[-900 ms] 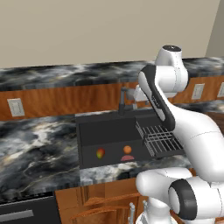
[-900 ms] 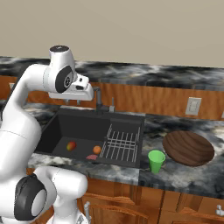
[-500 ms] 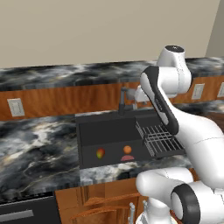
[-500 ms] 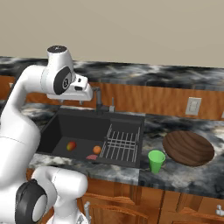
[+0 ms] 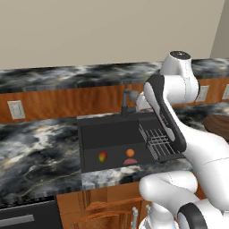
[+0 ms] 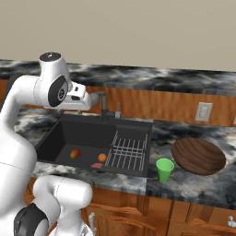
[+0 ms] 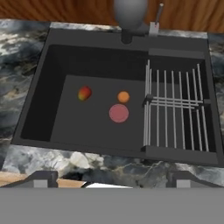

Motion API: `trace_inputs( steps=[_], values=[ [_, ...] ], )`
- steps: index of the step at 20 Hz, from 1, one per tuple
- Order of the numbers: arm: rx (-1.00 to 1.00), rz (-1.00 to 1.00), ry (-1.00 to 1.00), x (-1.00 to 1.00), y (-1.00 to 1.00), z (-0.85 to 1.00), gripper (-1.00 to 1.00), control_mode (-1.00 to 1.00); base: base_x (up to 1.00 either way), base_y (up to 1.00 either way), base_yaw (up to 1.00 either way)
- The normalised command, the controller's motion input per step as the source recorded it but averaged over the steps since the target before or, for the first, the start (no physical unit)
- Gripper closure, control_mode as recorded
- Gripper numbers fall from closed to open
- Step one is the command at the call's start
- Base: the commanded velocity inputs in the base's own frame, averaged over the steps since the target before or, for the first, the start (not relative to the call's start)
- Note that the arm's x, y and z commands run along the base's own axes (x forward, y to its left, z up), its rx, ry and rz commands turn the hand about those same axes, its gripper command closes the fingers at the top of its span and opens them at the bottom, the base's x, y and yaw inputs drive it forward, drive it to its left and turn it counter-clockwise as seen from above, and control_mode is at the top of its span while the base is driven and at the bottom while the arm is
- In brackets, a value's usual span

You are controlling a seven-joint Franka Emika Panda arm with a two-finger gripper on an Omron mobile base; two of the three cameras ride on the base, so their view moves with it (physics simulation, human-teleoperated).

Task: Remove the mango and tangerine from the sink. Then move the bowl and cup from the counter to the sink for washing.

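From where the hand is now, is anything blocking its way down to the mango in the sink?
Nothing visible does. The mango lies alone on the sink floor; the tangerine sits apart beside it, and the wire rack is further over.

A plain beige wall (image 5: pixel 107 31) fills the upper frame before me. Below it run a black marbled counter (image 5: pixel 31 152) and wooden cabinets (image 6: pixel 184 221). A white outlet (image 6: pixel 203 112) sits mid-right.

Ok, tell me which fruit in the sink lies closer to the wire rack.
The tangerine, the plain orange ball; the red-green mango sits farther from the wire rack.
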Motion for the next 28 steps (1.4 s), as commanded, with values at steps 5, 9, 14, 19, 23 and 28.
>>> trace_inputs(
  steps=[5,9,14,19,23,28],
  values=[
    [0.00,-0.05,0.00,-0.21,0.18,0.00,-1.00,-1.00,0.00,0.00,0.00],
    [0.00,-0.11,0.01,-0.19,0.20,-0.01,-1.00,-1.00,0.00,0.00,0.00],
    [0.00,-0.11,0.10,-0.11,0.23,-0.05,-1.00,-1.00,0.00,0.00,0.00],
    [0.00,-0.11,0.14,-0.02,0.20,-0.10,-1.00,-1.00,0.00,0.00,0.00],
    [0.00,-0.06,0.09,0.00,0.18,-0.14,-1.00,-1.00,0.00,0.00,0.00],
    [-0.02,-0.05,0.00,0.00,0.19,-0.16,-1.00,-1.00,0.00,0.00,0.00]
  ],
)
